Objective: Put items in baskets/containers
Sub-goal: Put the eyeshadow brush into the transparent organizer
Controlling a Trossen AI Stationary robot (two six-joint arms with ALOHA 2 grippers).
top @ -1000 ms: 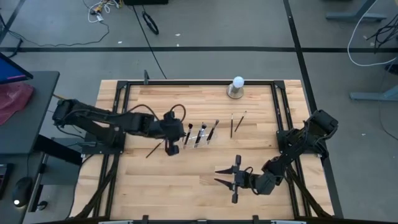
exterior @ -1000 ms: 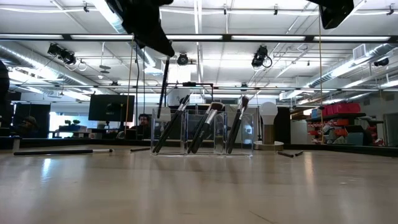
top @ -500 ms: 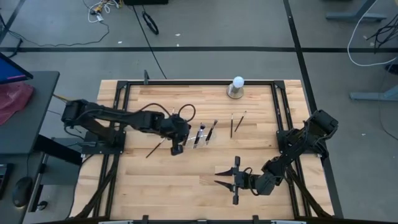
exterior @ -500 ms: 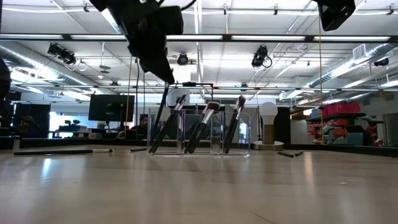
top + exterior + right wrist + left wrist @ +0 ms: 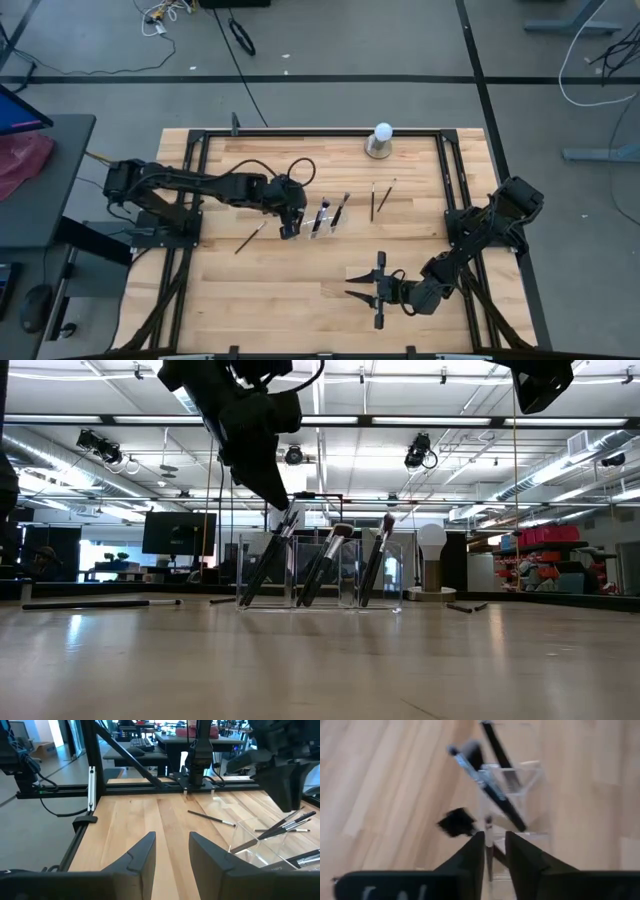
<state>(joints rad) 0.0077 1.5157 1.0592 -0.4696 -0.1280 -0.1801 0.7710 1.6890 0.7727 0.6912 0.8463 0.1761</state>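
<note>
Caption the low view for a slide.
Left gripper lowers a brush into the clear holder.

The room was brightly and evenly lit by ceiling strip lights (image 5: pixel 330 420) that threw soft glare on the wooden table (image 5: pixel 320 660). Shadows were faint. The left wrist view was heavily blurred; the low view showed arms as dark silhouettes

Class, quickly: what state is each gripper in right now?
Left gripper: parted, thin dark makeup brush between its fingers, over the clear plastic holder.
Right gripper: open, empty.
</note>
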